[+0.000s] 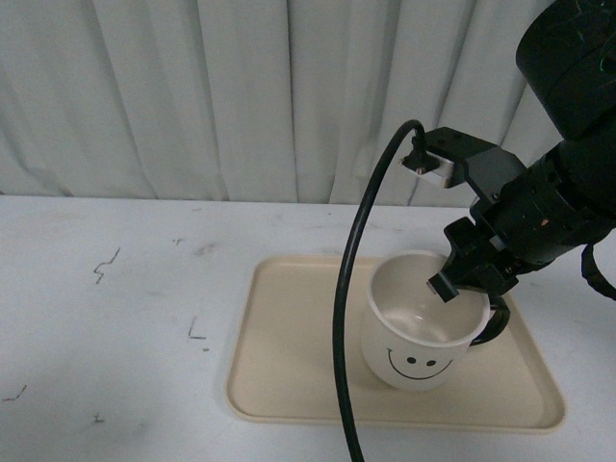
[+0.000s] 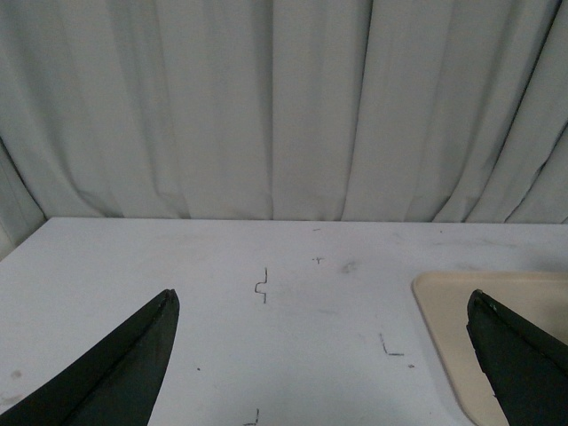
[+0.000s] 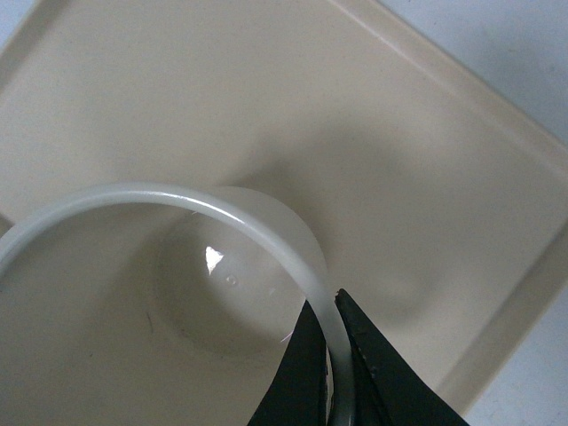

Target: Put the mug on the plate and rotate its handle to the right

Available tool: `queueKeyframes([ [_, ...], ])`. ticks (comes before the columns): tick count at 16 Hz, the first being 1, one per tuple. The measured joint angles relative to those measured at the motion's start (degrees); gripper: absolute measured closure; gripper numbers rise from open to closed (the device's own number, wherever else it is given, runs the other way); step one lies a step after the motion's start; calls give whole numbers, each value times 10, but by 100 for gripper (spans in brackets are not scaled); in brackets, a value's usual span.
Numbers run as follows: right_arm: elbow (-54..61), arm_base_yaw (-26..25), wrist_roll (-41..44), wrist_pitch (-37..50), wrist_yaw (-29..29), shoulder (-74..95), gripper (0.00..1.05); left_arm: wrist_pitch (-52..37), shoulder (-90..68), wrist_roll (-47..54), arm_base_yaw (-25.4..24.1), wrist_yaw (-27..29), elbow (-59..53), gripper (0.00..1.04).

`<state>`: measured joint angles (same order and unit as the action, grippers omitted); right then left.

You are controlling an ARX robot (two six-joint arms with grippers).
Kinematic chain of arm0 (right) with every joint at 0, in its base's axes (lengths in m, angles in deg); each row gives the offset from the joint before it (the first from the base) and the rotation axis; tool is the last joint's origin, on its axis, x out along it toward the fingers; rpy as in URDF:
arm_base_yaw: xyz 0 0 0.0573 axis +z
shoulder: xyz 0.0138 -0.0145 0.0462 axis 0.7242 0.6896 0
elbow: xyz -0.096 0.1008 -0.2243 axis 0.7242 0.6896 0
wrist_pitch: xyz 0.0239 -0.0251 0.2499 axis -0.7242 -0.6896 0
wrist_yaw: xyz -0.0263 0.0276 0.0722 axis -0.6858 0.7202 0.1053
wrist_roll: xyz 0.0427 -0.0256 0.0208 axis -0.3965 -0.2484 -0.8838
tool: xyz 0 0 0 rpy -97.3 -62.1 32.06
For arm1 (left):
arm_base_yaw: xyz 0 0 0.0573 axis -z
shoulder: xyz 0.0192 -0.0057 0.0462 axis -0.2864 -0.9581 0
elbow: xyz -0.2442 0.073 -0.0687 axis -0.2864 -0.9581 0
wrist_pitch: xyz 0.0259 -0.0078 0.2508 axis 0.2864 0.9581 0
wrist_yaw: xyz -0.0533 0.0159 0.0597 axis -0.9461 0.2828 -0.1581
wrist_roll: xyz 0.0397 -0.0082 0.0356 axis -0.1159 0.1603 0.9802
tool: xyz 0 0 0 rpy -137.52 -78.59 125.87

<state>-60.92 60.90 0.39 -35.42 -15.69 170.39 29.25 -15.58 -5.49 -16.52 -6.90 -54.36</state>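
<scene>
The right gripper's two black fingers are clamped on the thin rim of a cream-white enamel-style mug, one finger inside the wall and one outside. In the front view, this right gripper comes down onto the far right part of the rim, just above the glossy black loop handle.

The mug stands upright, with its open mouth showing a bare white inside. A black smiley face on its side faces the camera, and the handle points to the robot's right. The mug sits in the right half of a large flat beige rectangular plate with rounded corners and a low raised rim.

A thick black cable arcs from the right arm down across the front of the plate.

The left gripper hangs above the table with its dark jaws wide apart and nothing between them. A corner of the plate shows at its side.

The plate lies on a white table with a few small dark scratch marks. Pale pleated curtains hang behind it.
</scene>
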Motion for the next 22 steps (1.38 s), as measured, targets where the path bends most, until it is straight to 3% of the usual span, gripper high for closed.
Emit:
queueKeyframes([
  [7,-30,1,3,-3,-28,45,102,0,0,0,0,0,0,7],
  [8,-36,1,4,-7,-32,51,94,0,0,0,0,0,0,7],
  [9,-36,1,4,-9,-30,52,81,0,0,0,0,0,0,7],
  [10,-39,0,8,-3,-26,52,60,0,0,0,0,0,0,7],
  [11,-39,-7,16,1,-16,45,25,0,0,0,0,0,0,7],
  [12,-32,-12,17,21,-5,24,10,0,0,0,0,0,0,7],
  [13,-7,-21,17,54,1,-15,5,0,0,0,0,0,0,7],
  [15,69,-26,19,169,-16,-101,7,0,0,0,0,0,0,7],
  [21,126,-25,14,259,-21,-182,6,0,0,0,0,0,0,7],
  [22,130,-24,5,307,-35,-185,8,-1,0,0,0,0,0,7],
])
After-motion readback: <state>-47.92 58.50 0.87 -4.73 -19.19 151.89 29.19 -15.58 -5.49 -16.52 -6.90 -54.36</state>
